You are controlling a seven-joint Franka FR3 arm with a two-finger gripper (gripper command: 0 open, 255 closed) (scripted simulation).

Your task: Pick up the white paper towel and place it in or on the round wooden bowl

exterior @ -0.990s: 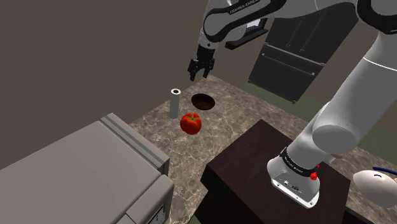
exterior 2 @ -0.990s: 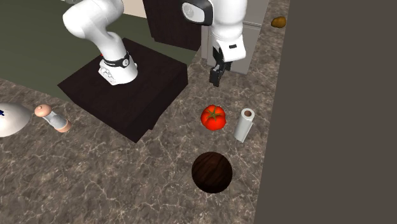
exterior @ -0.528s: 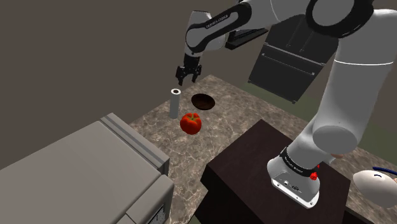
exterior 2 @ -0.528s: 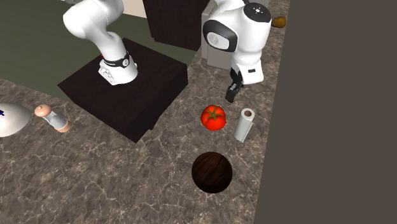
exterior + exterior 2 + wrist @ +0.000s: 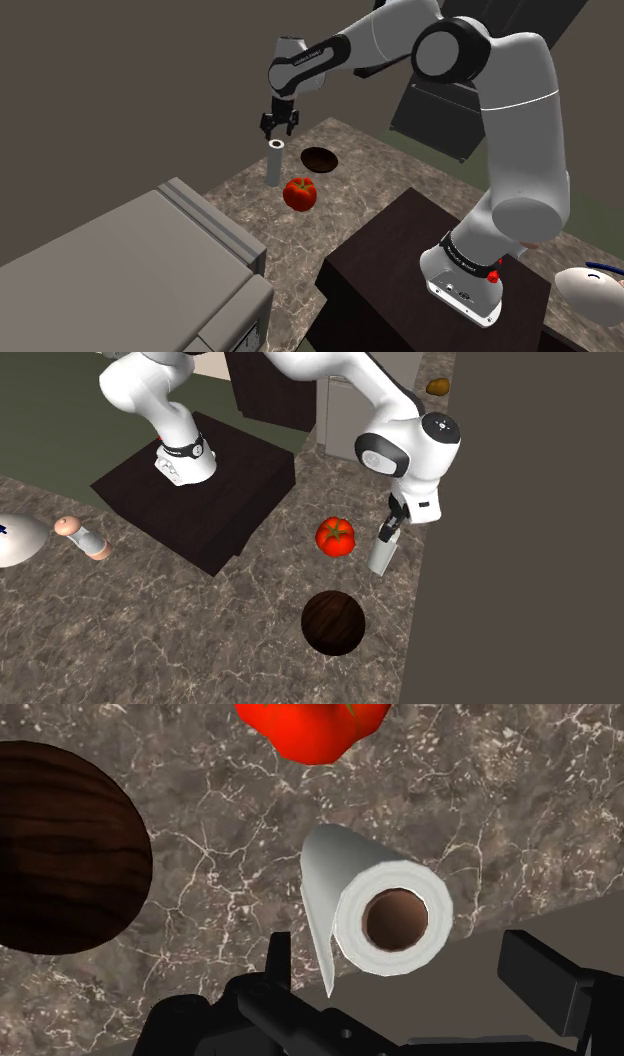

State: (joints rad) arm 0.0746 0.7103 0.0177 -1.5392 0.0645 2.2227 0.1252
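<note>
gripper: black two-finger gripper (image 5: 405, 952) directly above the paper towel roll (image 5: 340, 894), pointing down along the roll's axis. Fingers are spread wide, one on each side of the roll's top end, neither touching. Nothing held.
roll: white, upright on the marble countertop (image 5: 200, 642), brown core facing the wrist camera. Because it's standing, a top-down approach makes sense.
tomato: red tomato (image 5: 337, 536) just beside the roll, apart from it.
wall: grey-brown wall (image 5: 520, 532) just beside the roll, on the side opposite the tomato.
finger line: runs across the roll between bowl side and the side away from the bowl. My guess is it's turned that way so both fingers drop into free space.
bowl: dark round wooden bowl (image 5: 333, 622) near the roll, apart from it, on the same counter, empty.
step: pre-grasp, aligned over the roll. Descent and closing not yet done, then a short carry to the bowl.
risk: the roll is slim and tall, so an off-centre finger touch could tip it toward the tomato or the wall.
</note>
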